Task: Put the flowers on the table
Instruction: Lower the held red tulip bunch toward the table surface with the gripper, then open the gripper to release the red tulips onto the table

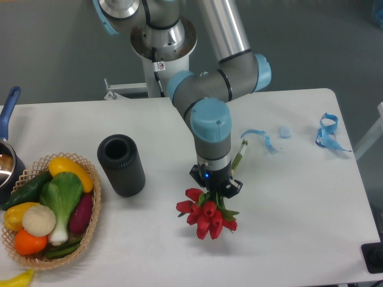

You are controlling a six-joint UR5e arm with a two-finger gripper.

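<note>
1. The bunch of red tulip buds with green stems and leaves sits low over the middle-front of the large white rounded-corner tabletop, buds pointing toward the camera, stem ends running up under the arm's wrist.
2. The black two-finger gripper is right on top of the stem end of the flowers. Fingers mostly hidden by the wrist and leaves; it looks closed around the stems, but the grip itself can't be confirmed from this view.
3. A thin green stem or leaf sticks out up and to the right behind the wrist; likely part of the bunch.
4. Whether the buds touch the table or hang just above it cannot be told: the overhead angle hides any gap.
5. Judged progress: carry seems mostly done, flowers are already over open table. Left to do: set down fully if not resting, let go, pull the arm back.
6. Nearby: black ribbed cylinder vase standing to the left, apart from the flowers; wicker basket of colourful vegetables at far left.
7. Blue ribbon scraps lie at the right of the table, one of them close to the flowers' stem ends.
</note>
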